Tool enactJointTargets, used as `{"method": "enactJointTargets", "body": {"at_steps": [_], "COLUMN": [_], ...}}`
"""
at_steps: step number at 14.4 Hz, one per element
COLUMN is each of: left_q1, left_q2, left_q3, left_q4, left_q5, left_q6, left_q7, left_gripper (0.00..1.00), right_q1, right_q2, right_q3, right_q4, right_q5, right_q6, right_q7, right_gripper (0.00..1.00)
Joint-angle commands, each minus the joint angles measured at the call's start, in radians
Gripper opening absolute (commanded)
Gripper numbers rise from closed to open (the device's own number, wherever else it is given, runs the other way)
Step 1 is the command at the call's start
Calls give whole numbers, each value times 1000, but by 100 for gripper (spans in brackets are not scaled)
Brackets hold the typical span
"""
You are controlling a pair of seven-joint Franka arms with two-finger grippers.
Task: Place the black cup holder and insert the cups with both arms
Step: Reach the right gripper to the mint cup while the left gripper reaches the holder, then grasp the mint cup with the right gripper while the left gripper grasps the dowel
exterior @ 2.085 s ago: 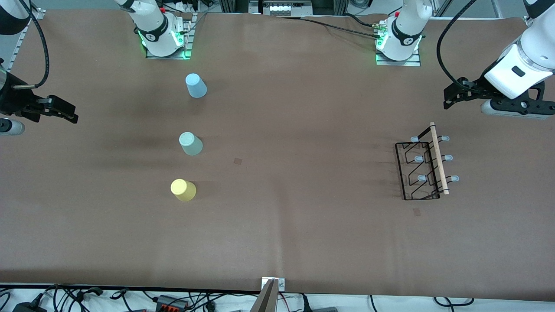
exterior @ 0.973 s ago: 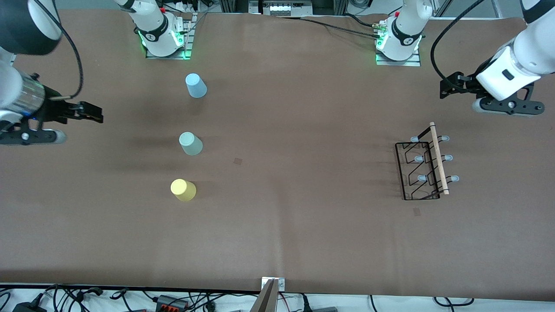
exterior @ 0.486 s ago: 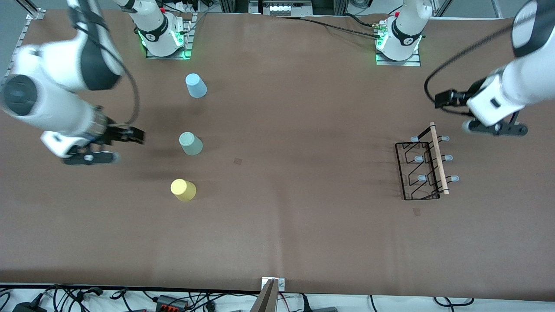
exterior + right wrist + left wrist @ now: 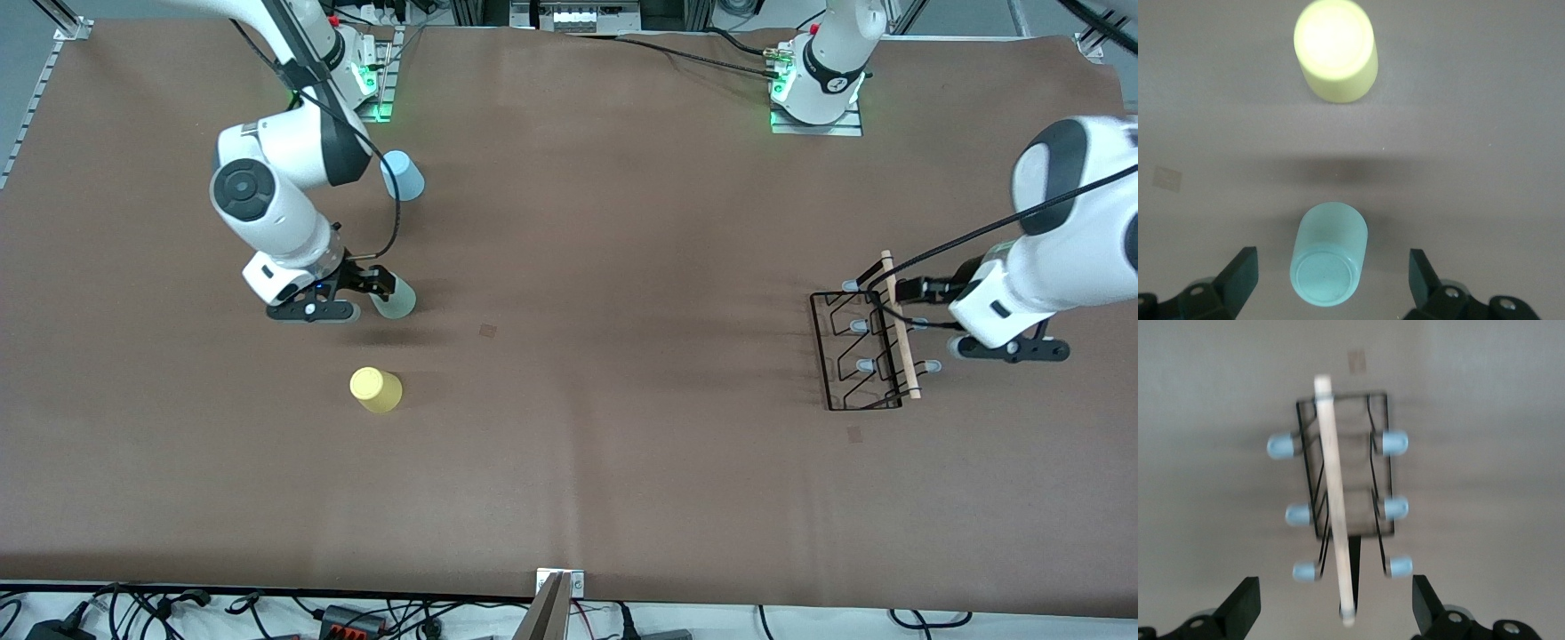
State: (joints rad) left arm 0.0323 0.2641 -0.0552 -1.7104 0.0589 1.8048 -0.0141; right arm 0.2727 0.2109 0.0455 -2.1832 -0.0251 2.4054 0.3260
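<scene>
Clock directions here read on the front view, with 12 o'clock toward the robots' bases.

The right gripper (image 4: 380, 286) is still well above the table, just at 9 o'clock of the pale green cup (image 4: 397, 300). In the right wrist view its fingers (image 4: 1238, 275) are wide apart and the pale green cup (image 4: 1329, 261) stands below them; no finger touches it. The yellow cup (image 4: 377, 391) stands at 6 o'clock of the green one, apart from it. The light blue cup (image 4: 407, 178) stands at 12 o'clock of it, partly covered by the right arm (image 4: 267, 200).

The black cup holder (image 4: 855, 356) stands on the table well apart from the cups, at 3 o'clock, toward the left arm's end. Its wooden rod (image 4: 900, 333) runs along the top from 12 to 6 o'clock, with three grey-blue pegs (image 4: 1395, 443) on each side.

The left gripper (image 4: 900, 290) is over the 12 o'clock end of the rod. In the left wrist view its fingers (image 4: 1243, 603) are spread wide, and the end of the rod (image 4: 1336, 520) lies between them, not gripped.
</scene>
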Motion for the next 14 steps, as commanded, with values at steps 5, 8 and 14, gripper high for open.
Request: {"method": "enactJointTargets", "body": {"at_steps": [5, 8, 14], "left_q1": [23, 24, 38], "left_q2": [-57, -57, -55], "left_q3": [-11, -11, -11], "left_q4": [-310, -331, -333], "left_q5": [24, 24, 22], "left_q6": [477, 512, 505], "left_q7": [62, 62, 60], "left_gripper": [96, 91, 37], "right_q1": [34, 36, 39], "right_q2": [-30, -13, 27], "right_q3": [-6, -6, -6], "right_q4": [-121, -121, -124], "right_q5": [1, 1, 1], "right_q6": [109, 116, 138], "right_q7": [16, 16, 16], "right_gripper": [100, 100, 100]}}
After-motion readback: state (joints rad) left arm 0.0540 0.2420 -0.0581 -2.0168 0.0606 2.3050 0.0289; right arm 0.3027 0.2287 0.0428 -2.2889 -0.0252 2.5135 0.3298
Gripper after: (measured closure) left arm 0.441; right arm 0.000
